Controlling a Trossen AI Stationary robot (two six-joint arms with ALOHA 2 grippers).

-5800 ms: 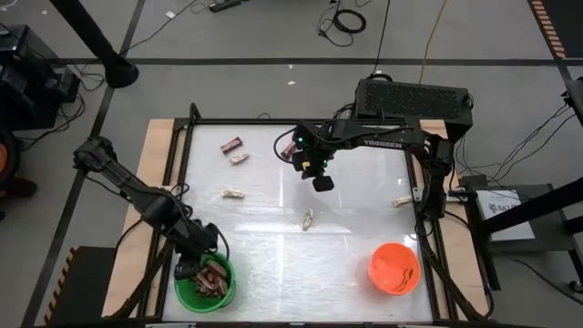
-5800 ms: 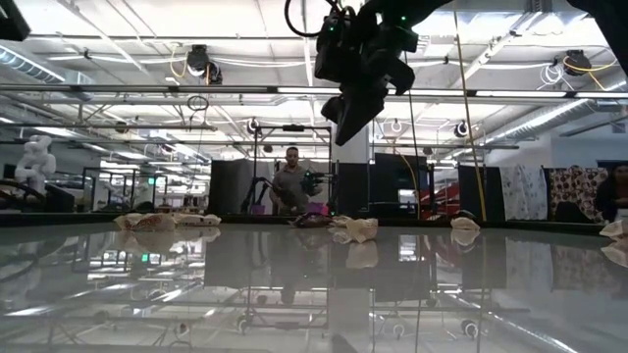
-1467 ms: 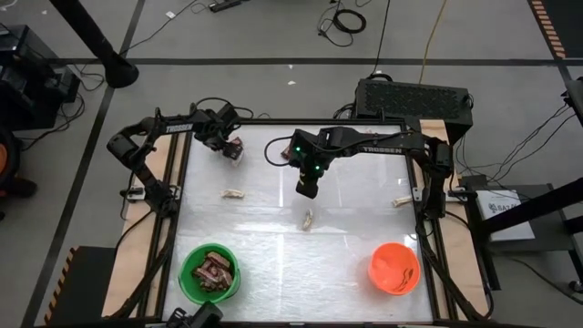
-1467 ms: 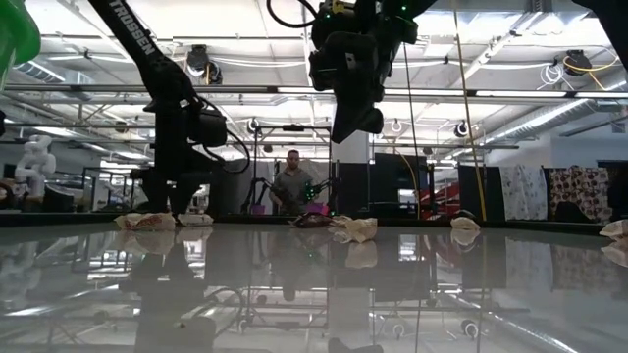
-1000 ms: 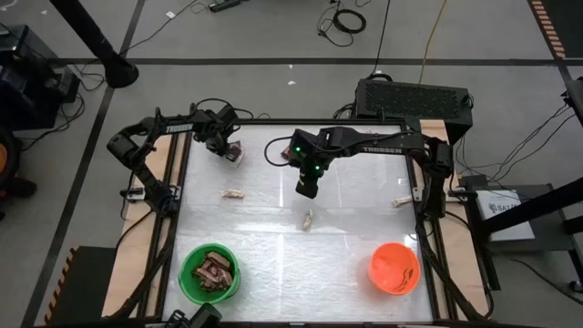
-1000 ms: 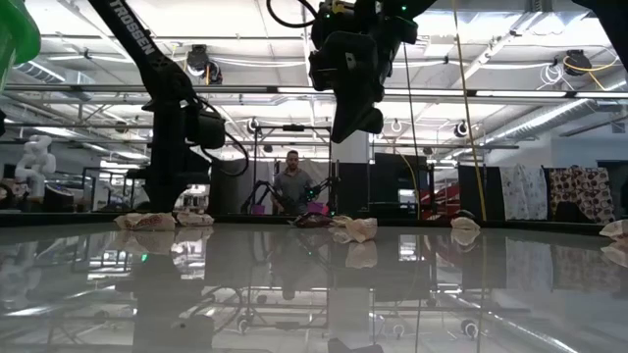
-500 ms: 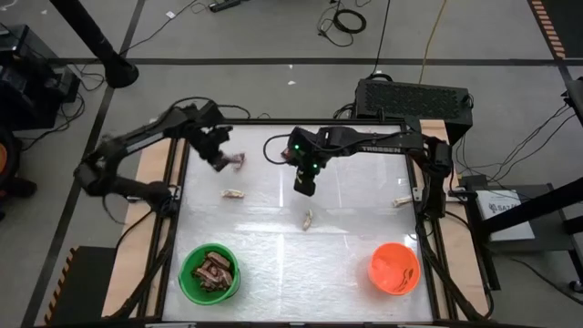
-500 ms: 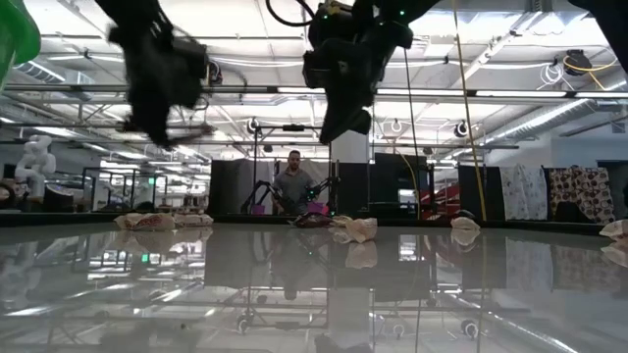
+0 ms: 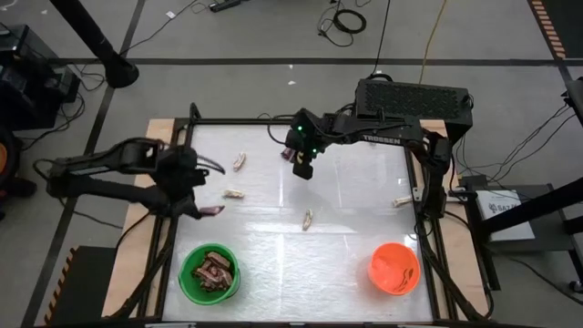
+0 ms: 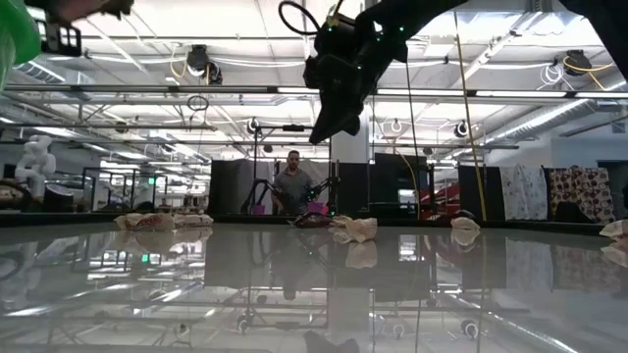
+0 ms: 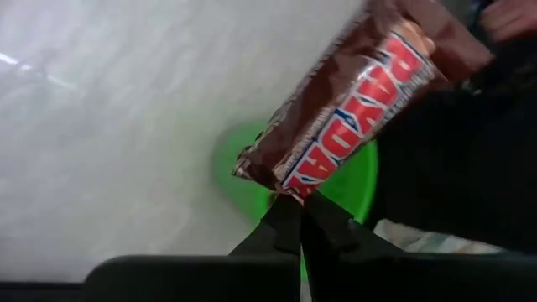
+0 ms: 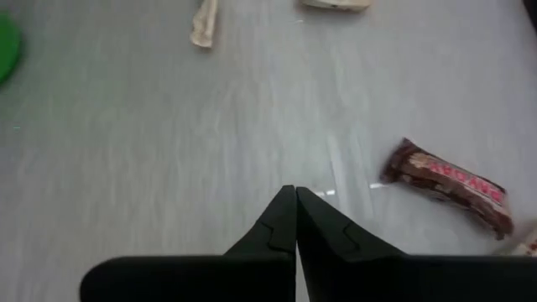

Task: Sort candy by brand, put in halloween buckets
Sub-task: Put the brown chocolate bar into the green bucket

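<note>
L gripper (image 9: pixel 202 206) is clamped on a dark brown candy bar (image 11: pixel 340 126), pinching it by one end; the rest of the wrapper sticks out past the fingertips, long axis roughly in line w/ the fingers. Key relation: the green bucket (image 9: pixel 185 284) sits toward the near edge from L gripper, slightly to its right, on the same left side of the table (image 9: pixel 346 246); the left wrist view shows green right behind the bar, so the drop target is ahead along the gripper's line. L arm is raised high from the left edge, wrist angled inward.

R gripper (image 9: pixel 304 169) hangs closed and empty over the far-centre table. A second brown bar (image 12: pixel 447 184) lies flat near it on the far side, long axis skewed to the fingers.

Pale bars still loose: (image 9: pixel 240 161), (image 9: pixel 234 193), (image 9: pixel 308 219), (image 9: pixel 402 202). Orange bucket (image 9: pixel 373 273) is at near right, R arm closer to it.
</note>
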